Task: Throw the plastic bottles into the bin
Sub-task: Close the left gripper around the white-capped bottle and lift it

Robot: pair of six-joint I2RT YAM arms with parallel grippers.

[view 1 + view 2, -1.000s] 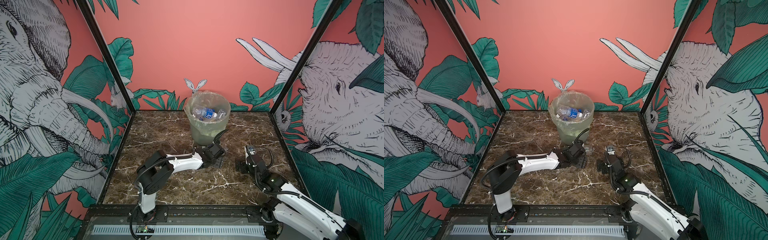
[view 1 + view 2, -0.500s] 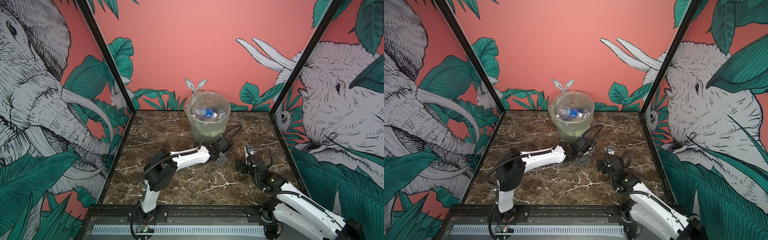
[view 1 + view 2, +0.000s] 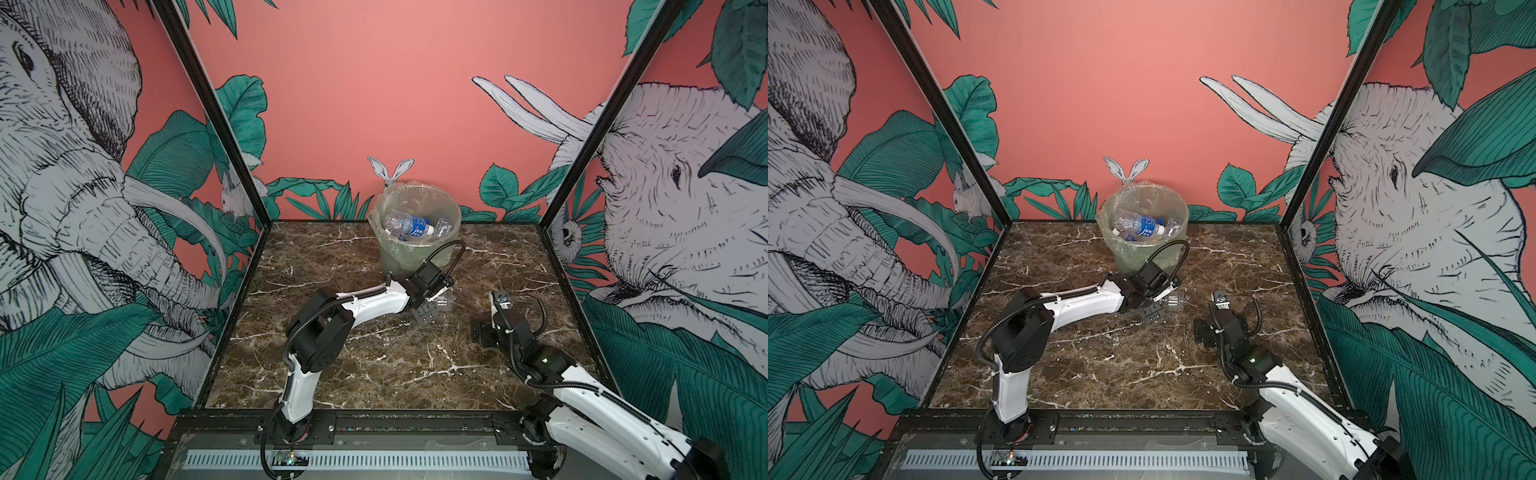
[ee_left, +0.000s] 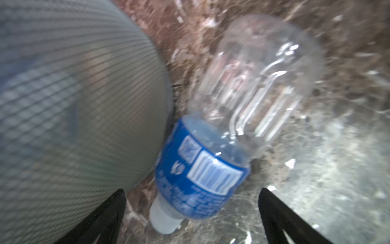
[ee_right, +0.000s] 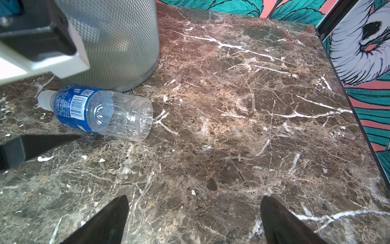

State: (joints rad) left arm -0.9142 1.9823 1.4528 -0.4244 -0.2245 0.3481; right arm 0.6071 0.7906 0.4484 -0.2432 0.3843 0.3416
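Right gripper (image 3: 483,332) (image 3: 1204,331) (image 5: 194,203): nearest the front edge, low over the tabletop (image 3: 374,365) (image 5: 232,131); jaws spread wide with nothing between them, only bare brown marble with white veins.

Left gripper (image 3: 428,311) (image 3: 1150,311) (image 4: 191,193): reached across the middle, further back, just in front of the bin's foot; its two dark fingers stand wide apart, one to each side of the bottle's cap end, clasping nothing.

Loose bottle (image 3: 444,301) (image 3: 1173,300) (image 4: 232,101) (image 5: 101,112): small, clear and empty, lying on its side on the tabletop.

Bottle look: white cap, blue label with a white barcode panel around the upper half, ribbed clear lower half, moulded base turned toward the right gripper. It is blurred in the left wrist view.

Bottle place: outside the bin, close against its foot, with the labelled shoulder nearest the wall; whether the two touch cannot be told.

Bin (image 3: 399,253) (image 3: 1129,254) (image 4: 73,95) (image 5: 118,42): round, tapered, translucent grey-green, upright at the middle of the tabletop's far edge by the pink wall. Close up, its wall shows a fine grid texture. A clear yellowish bag is folded over the rim.

Bin contents (image 3: 409,224) (image 3: 1140,224): several clear bottles piled inside; the topmost lies on its side and has a blue label. The others are too jumbled to count.
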